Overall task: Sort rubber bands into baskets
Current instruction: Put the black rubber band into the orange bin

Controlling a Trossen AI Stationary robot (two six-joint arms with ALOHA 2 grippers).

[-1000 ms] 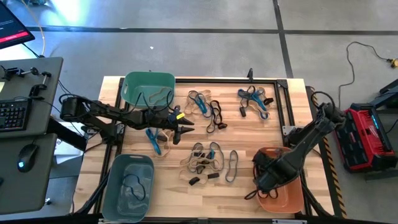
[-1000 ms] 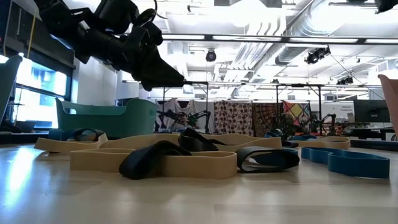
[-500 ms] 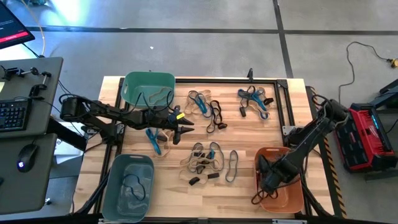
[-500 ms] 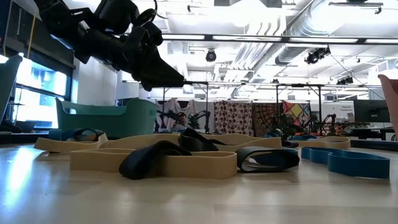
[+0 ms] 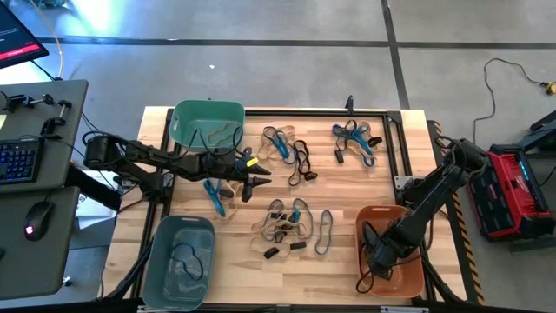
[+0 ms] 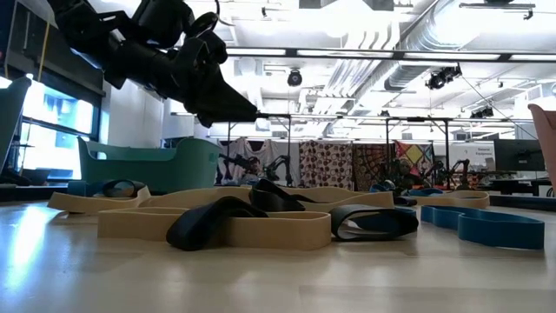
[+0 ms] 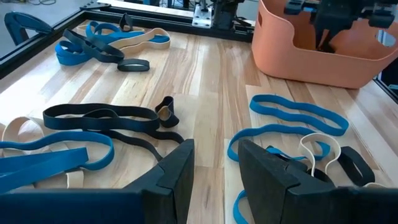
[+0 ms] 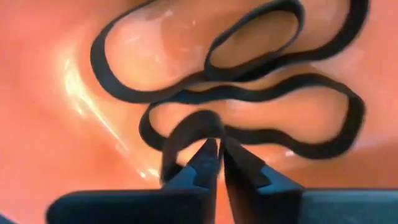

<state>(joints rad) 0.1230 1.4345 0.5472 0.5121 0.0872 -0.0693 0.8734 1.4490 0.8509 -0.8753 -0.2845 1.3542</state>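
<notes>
My right gripper [image 5: 373, 258] reaches down into the orange basket [image 5: 408, 280] at the near right. Its fingertips [image 8: 219, 149] stand a narrow slit apart over several black rubber bands [image 8: 249, 118] on the basket floor. My left gripper [image 5: 258, 183] hovers open above the table left of centre, nothing between its fingers [image 7: 217, 163]. Below it lie blue, black and tan bands [image 7: 99, 118]. More bands lie in heaps [image 5: 287, 226] across the table. The teal-green basket [image 5: 207, 111] stands at the far left, the grey-blue basket [image 5: 156, 269] at the near left. My right gripper comes from above, pointing steeply down into the orange basket. A small black band's arched loop [image 8: 186, 124] rises right beside one fingertip. No band shows in the slit between the tips. Whether a finger touches the loop, I cannot tell.
Band heaps lie at the far middle [image 5: 287, 149] and far right [image 5: 352, 139]. A blue band [image 5: 213, 196] lies under the left arm. A black metal frame [image 5: 395, 148] runs along the far and right edges. A desk with a keyboard [image 5: 17, 161] stands left of the table.
My right gripper has sunk deeper into the orange basket, shifted a little toward the table's near edge, and tipped more steeply downward.
</notes>
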